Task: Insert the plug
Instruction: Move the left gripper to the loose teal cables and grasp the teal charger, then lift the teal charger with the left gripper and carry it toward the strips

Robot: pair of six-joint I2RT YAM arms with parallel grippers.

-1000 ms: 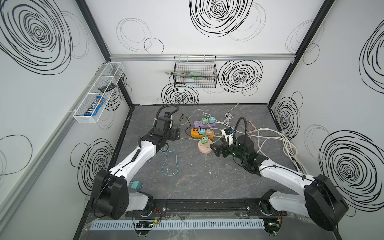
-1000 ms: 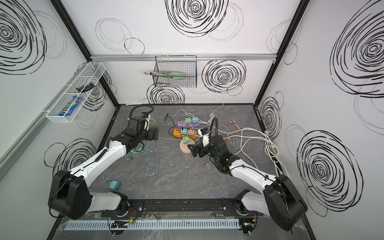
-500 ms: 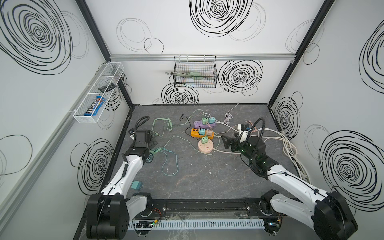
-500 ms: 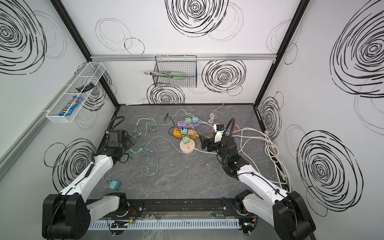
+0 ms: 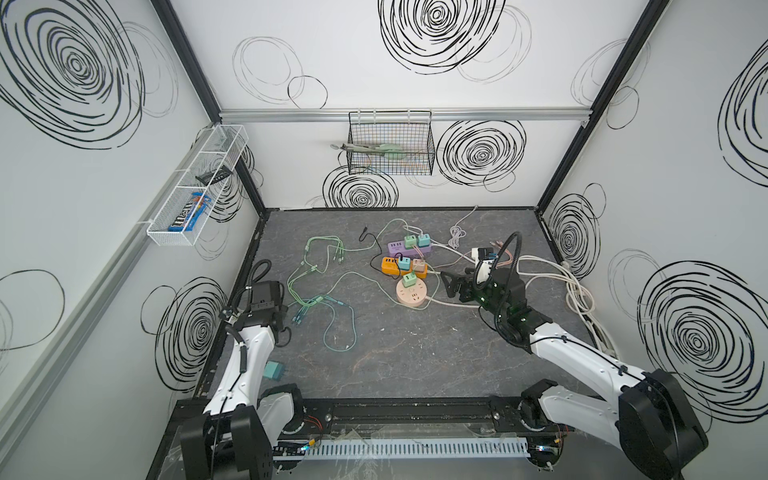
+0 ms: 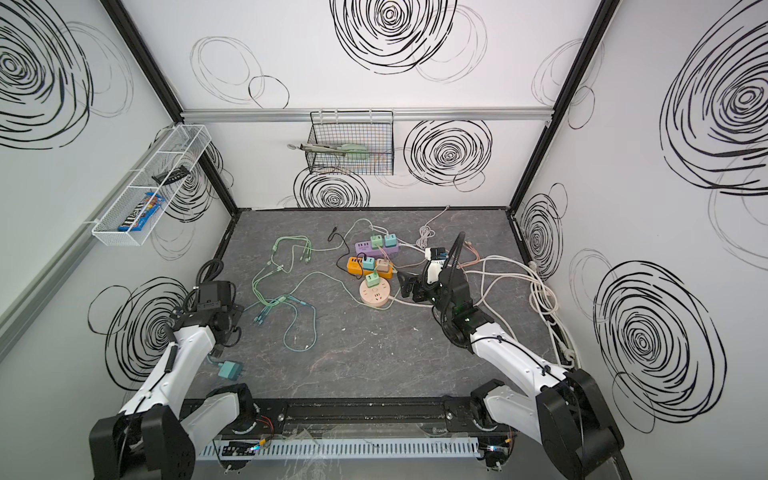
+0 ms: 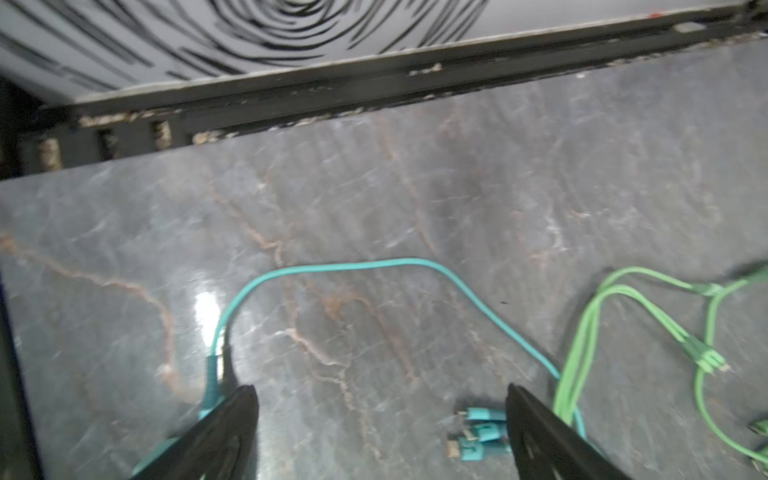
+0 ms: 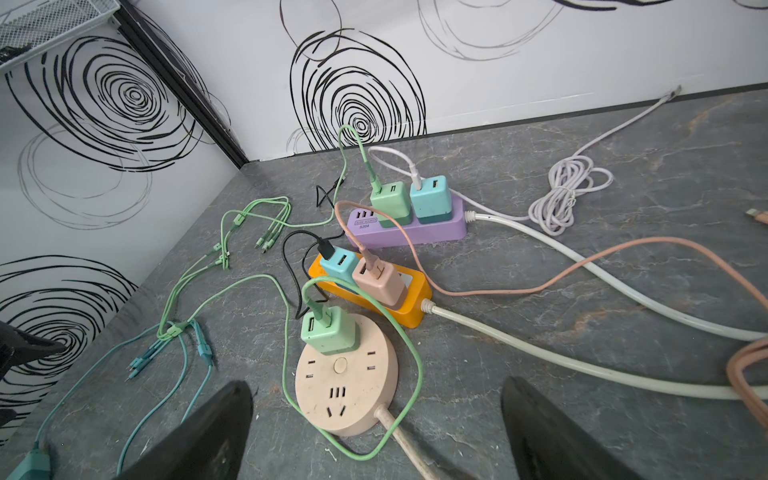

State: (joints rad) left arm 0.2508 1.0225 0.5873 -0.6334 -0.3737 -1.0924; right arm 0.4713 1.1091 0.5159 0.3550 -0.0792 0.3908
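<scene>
When scanning the near left of the grey tabletop (image 5: pixel 395 353) in both top views, find the teal plug (image 5: pixel 272 370) (image 6: pixel 230 370) lying flat just beside the left arm, unplugged and well apart from every socket. Follow its teal cable (image 7: pixel 374 264) in a loop across the stone. See the left gripper (image 7: pixel 380 388) spread wide over the tabletop, holding nothing, with that loop ahead of its fingertips. Cannot make out its fingers from above.

Look right of centre for the right gripper (image 5: pixel 451 286), likewise spread wide and empty, just right of the round pink socket (image 5: pixel 411 293), with a green adapter (image 8: pixel 328 330) seated on the socket's far side. Just beyond, note the orange strip (image 8: pixel 415 307) carrying a blue adapter (image 8: pixel 338 266) and a pink adapter (image 8: pixel 378 282). Farther still, note the purple strip (image 8: pixel 415 232).

Find loose green cables (image 7: pixel 582 336) strewn between plug and sockets, and white cords (image 5: pixel 582 297) heaped by the right wall.
</scene>
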